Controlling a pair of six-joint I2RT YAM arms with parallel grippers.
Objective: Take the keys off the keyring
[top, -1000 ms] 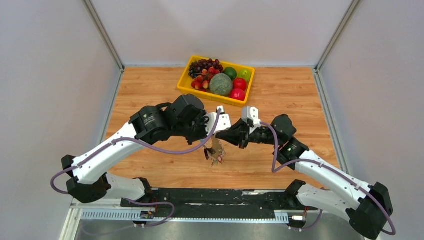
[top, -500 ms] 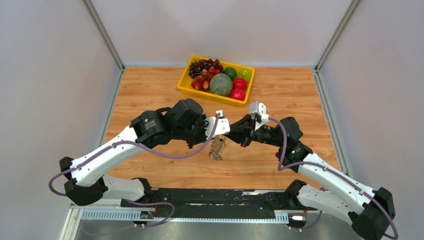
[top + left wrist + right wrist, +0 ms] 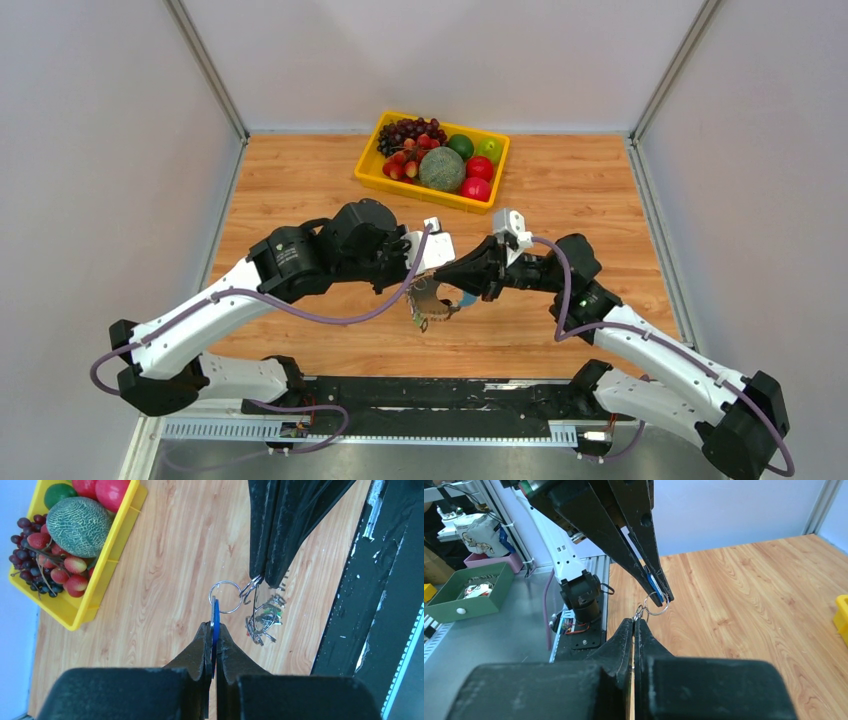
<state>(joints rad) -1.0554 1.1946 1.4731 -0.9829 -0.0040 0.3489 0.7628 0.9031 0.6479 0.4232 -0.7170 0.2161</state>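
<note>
Your two end effectors meet tip to tip over the middle of the surface [image 3: 165,580], lifted off the wood as far as you can judge. The left end effector [image 3: 214,630] has its fingers pressed fully together on a flat blue tab [image 3: 215,617]. You see the tab edge-on, so you cannot tell whether it is a key head or a tag. Its long axis runs straight on from the left fingers, and its far end is threaded on the keyring [image 3: 226,581]. The keyring is a small silvery ring just beyond the left tip, with its open face toward the left wrist camera. The right end effector [image 3: 634,625] is also fully closed, coming in from the opposite side and pinching a small link [image 3: 249,588] hooked to the ring's other side. So the ring sits between your tips, joined to what each one holds. Your left arm is nearer the tab and your right arm is nearer the bunch. The keys [image 3: 264,621] hang in a tangle under the right tip, toward the black base rail [image 3: 380,605], too small to sort by colour. Judgement: your next move likely turns on walking the tab round the ring's coil, so how the ring's plane sits against the tab's axis matters most. The tips are very near each other, so you have little slack there. There is open wood to either side, and the yellow tray [image 3: 111,562] is well apart on the far side.
</note>
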